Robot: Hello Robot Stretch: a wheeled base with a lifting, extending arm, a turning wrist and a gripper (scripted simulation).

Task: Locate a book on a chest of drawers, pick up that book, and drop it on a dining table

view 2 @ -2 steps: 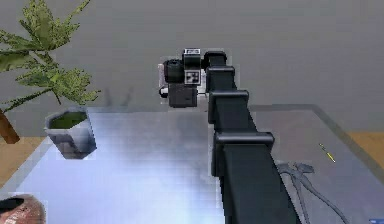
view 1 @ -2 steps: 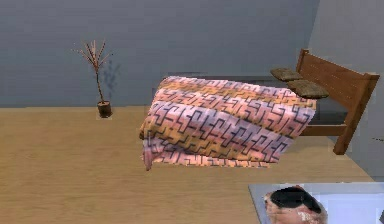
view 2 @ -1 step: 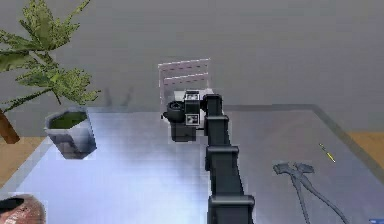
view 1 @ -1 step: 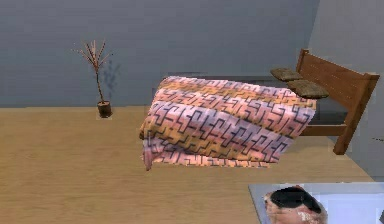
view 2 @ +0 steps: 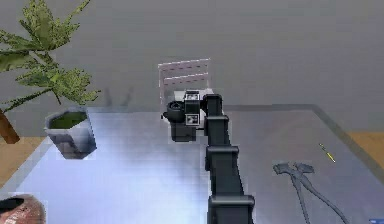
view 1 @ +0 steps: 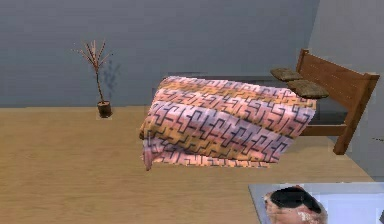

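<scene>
Centrally in the arm side view, the gripper point(view 2: 170, 116) shows at the far edge of the grey table point(view 2: 280, 150), before a white chair point(view 2: 185, 75). Whether it holds anything, I cannot tell.

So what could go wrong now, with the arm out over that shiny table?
The hand is out over the table, close to the white chair behind it, so reaching farther might bump the chair. Swinging toward the potted plant could knock it over. I can't tell whether the hand holds anything.
</scene>
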